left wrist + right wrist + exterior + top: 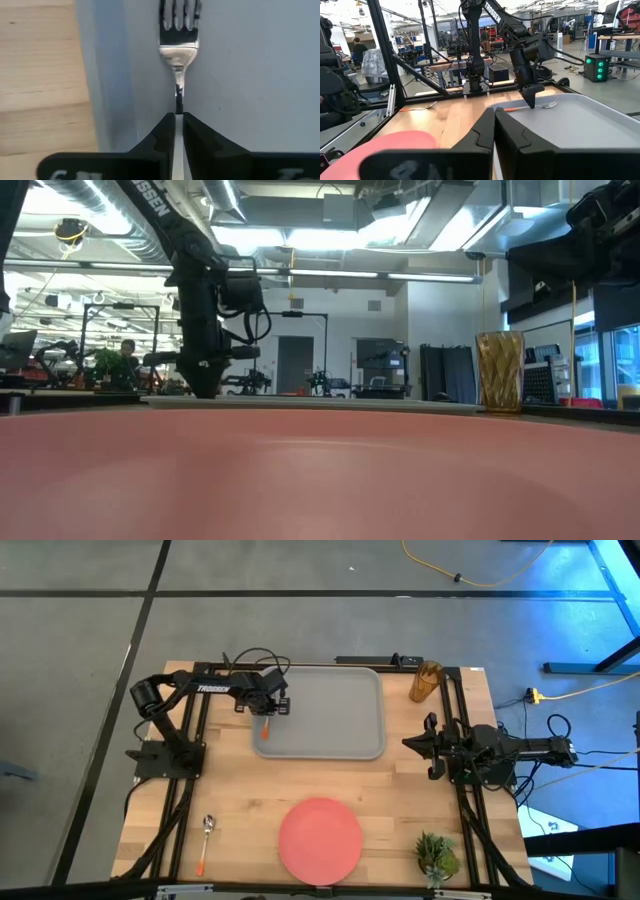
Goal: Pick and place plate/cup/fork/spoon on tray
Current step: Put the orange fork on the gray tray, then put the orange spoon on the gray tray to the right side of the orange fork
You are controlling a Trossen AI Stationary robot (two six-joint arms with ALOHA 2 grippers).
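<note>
My left gripper (268, 706) stands over the left part of the light-grey tray (330, 735) and is shut on the fork (179, 30). The fork's silver head points toward the table's far edge and its orange handle (266, 725) toward the near edge. The coral-red plate (320, 838) lies on the table near the front edge. The spoon (207, 836) lies at the front left. The amber cup (425, 681) stands at the tray's far right corner. My right gripper (430, 745) is shut and empty right of the tray. My left gripper pinches the front end of the fork's handle, where it meets the thin neck (179, 100), between its two fingers. The fingers (530, 100) come from above and point down, one on each side of the fork. The fork lies about level at the tray's surface; whether it rests on it, I cannot tell.
A small green plant (436, 855) stands at the front right corner. Dark frame rails run along both sides of the table. Bare wood lies between the tray and the plate.
</note>
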